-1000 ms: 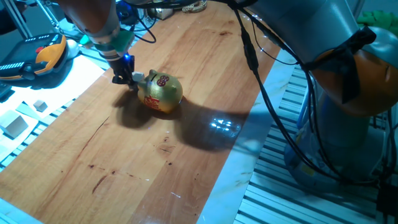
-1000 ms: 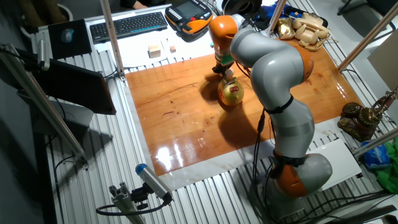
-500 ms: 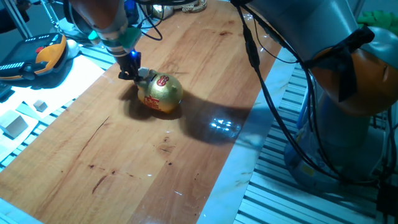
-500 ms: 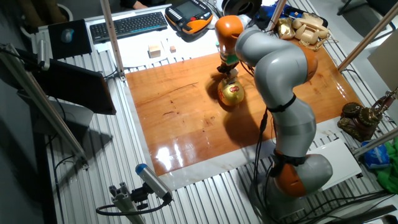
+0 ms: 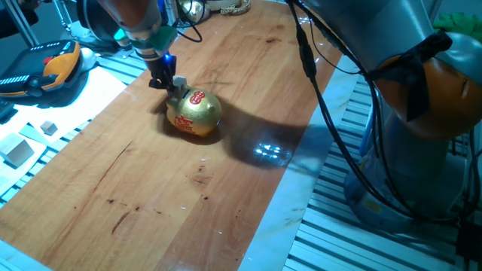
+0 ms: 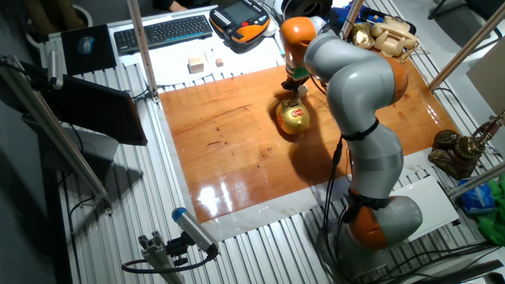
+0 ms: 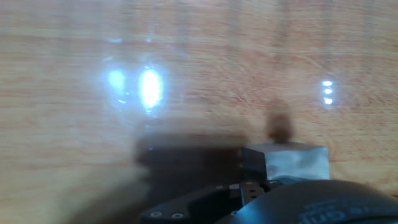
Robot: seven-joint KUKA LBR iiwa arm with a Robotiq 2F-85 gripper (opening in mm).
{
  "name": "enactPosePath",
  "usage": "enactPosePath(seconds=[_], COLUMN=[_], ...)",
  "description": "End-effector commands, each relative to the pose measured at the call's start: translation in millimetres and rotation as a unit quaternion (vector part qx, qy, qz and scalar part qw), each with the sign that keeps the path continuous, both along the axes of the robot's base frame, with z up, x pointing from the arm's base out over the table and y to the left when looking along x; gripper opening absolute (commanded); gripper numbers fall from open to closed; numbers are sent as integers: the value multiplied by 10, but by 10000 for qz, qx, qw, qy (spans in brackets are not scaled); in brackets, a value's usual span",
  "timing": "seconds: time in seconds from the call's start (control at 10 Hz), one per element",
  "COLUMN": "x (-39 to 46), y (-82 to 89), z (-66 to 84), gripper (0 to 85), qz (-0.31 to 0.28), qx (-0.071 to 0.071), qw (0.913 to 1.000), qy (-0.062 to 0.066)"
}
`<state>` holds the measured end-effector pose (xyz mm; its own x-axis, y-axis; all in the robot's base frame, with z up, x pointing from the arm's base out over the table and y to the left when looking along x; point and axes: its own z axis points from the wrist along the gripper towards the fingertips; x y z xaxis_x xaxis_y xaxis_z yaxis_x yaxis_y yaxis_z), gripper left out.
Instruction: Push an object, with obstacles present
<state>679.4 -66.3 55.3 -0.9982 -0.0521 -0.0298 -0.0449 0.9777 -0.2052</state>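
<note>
**Gripper Sits Right Behind the Gold Pig**

The gold pig point(image 5: 195, 114) stands on the wooden table point(image 5: 226, 188). It has red marks on its top and side. The marks are too small to read.

The gripper point(image 5: 167, 84) hangs low over the table, just beside the pig, on the side away from the robot's base. Its fingers are pressed together.

The small wooden cube point(image 5: 183, 92) sits between the gripper and the pig, close to both. In the hand view the cube point(image 7: 285, 163) lies on the table right at the gripper's tip. It looks blurry there.

In the other fixed view the pig point(image 6: 293, 118) sits just below the gripper point(image 6: 298, 87).
</note>
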Motion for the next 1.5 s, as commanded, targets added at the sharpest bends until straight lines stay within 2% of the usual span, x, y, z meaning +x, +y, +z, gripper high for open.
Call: enactPosePath(seconds=[0.0,0.2,0.3,0.4,0.5,0.6,0.8,1.0,1.1,1.2,1.3,1.4], x=[-8,-13,-10,-8,-16,-22,5,56,92,121,147,175], y=[-39,-136,-124,-119,-137,-138,-112,-113,-130,-133,-141,-166], z=[1,8,9,13,53,114,202,289,344,365,352,327], gripper=[0,0,0,0,0,0,0,0,0,0,0,0], qz=[-1,8,-25,-148,-165,-118,-110,26,123,91,38,-26], qx=[-25,-2,83,471,794,840,1056,1064,995,914,927,1001], qw=[10000,10000,10000,9988,9967,9963,9939,9935,9936,9943,9942,9935], qy=[-5,-11,-2,-4,-39,-110,-283,-416,-513,-532,-538,-545])
